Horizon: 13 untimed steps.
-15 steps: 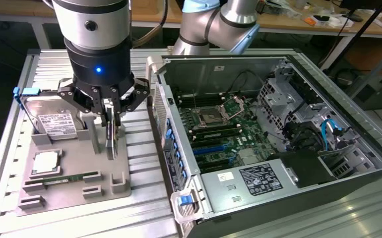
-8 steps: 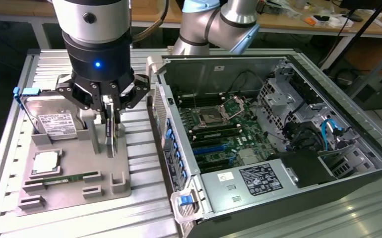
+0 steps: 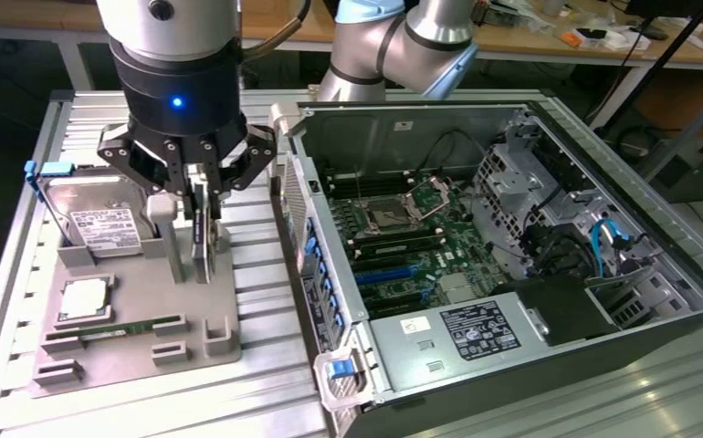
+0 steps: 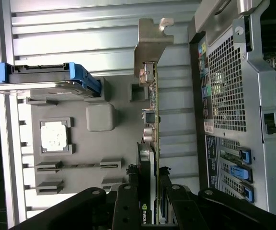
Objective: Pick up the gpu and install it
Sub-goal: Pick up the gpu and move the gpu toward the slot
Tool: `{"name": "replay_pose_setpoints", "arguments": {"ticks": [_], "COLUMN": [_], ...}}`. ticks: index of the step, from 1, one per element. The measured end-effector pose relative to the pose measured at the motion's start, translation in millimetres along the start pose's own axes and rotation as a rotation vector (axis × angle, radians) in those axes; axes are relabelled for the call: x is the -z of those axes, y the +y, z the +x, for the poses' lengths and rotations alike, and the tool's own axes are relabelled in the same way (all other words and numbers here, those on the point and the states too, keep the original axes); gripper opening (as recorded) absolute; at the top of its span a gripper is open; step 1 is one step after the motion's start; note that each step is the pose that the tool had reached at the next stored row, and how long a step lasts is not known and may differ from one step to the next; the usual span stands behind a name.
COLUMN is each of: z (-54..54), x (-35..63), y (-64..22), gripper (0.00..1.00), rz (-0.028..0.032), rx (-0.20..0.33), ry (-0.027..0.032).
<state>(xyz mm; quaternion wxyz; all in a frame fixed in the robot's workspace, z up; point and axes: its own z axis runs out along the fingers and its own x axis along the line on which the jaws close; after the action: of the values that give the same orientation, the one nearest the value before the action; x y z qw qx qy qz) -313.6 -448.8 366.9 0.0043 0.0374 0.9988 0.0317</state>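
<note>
Black fingers (image 4: pixel 128 203) gripping a thin card by its faces leave little margin. If the grip sits off-centre, the graphics card (image 3: pixel 205 245) could swing or tilt as it is carried. A tilt could catch its silver end bracket (image 4: pixel 150 48) on the holder. Too hard a squeeze might press on the fan side, while too light a one could let the card slide down.

The gripper (image 3: pixel 195 203) stands straight above the card, partly closed. One finger lies on each face, pinching its upper edge. In the wrist view the card runs edge-on away from the fingers, bracket at the far end. It hangs upright above the grey holder (image 3: pixel 144 351). It has risen off its seat.

In the holder stand a hard drive (image 3: pixel 102 219), a square processor chip (image 3: pixel 84 299) and a narrow memory stick (image 3: pixel 114 328). The holder rests on a ribbed aluminium table (image 3: pixel 267 301). Near it, on the exterior view's right, the open computer case (image 3: pixel 413 108) lies with its mainboard (image 3: pixel 413 237) exposed. The card is well apart from the slots there.
</note>
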Motion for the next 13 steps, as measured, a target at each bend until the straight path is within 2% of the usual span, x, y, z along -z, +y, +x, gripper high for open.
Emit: {"name": "replay_pose_setpoints", "arguments": {"ticks": [7, 13], "z": [0.0, -0.1], "x": [10.5, 14.2], "y": [0.7, 0.9], "gripper": [0.27, 0.27], "rz": [-0.0001, 0.0], "rx": [0.0, 0.0], "ry": [-0.0001, 0.0]}}
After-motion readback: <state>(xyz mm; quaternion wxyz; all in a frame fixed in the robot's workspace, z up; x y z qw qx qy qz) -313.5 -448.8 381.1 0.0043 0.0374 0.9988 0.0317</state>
